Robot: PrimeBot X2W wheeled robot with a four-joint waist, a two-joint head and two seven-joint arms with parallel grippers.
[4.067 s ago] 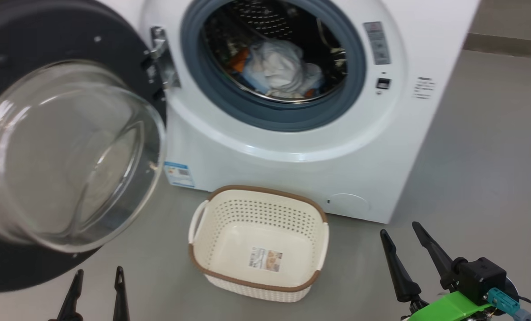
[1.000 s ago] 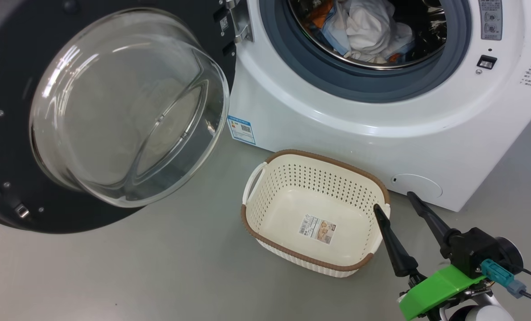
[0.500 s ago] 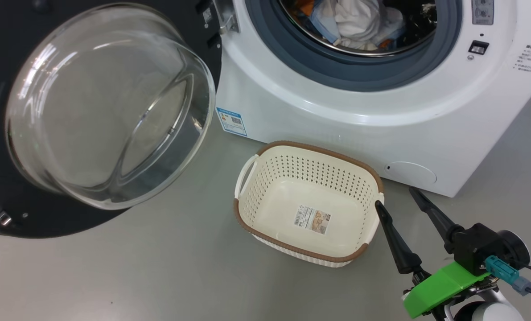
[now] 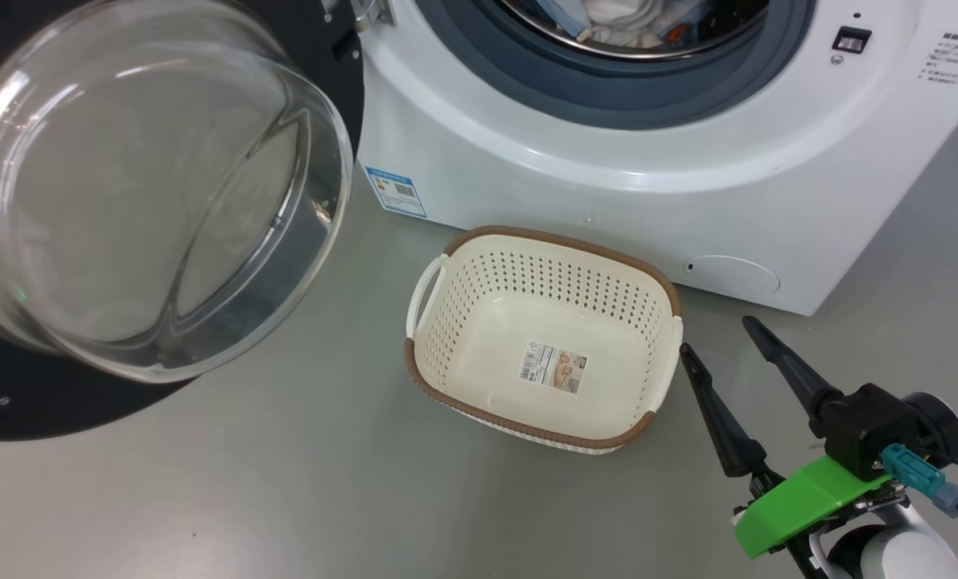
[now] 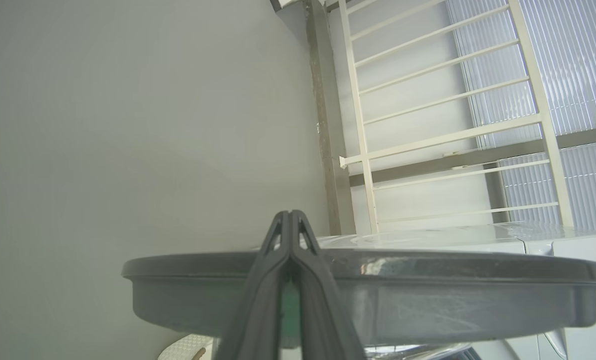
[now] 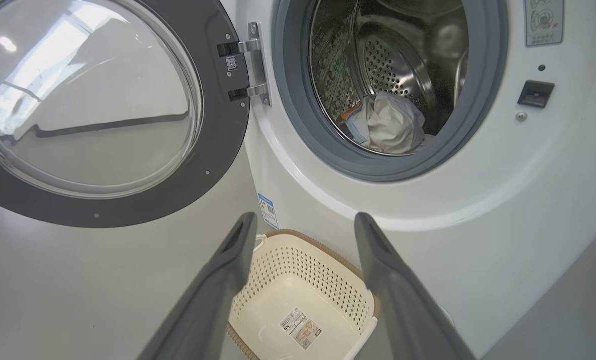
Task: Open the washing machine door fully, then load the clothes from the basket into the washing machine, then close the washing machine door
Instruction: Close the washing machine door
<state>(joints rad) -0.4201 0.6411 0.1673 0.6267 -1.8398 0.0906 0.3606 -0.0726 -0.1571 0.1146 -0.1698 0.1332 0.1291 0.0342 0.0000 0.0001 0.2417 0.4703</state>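
Shut and empty, the left tool (image 5: 290,215) has come to the door (image 5: 428,300) rim – the basket (image 4: 559,239) beside the wide-open, empty right tool (image 4: 716,334) is bare – closing looks next

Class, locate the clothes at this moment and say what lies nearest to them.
In the right wrist view the clothes lie bunched at the bottom of the steel drum inside the washing machine, right of the open washing machine door and above the basket.

Camera swung down-left. Left claw (image 5: 290,215), spread before, now pressed together at washing machine door (image 5: 428,290) edge.
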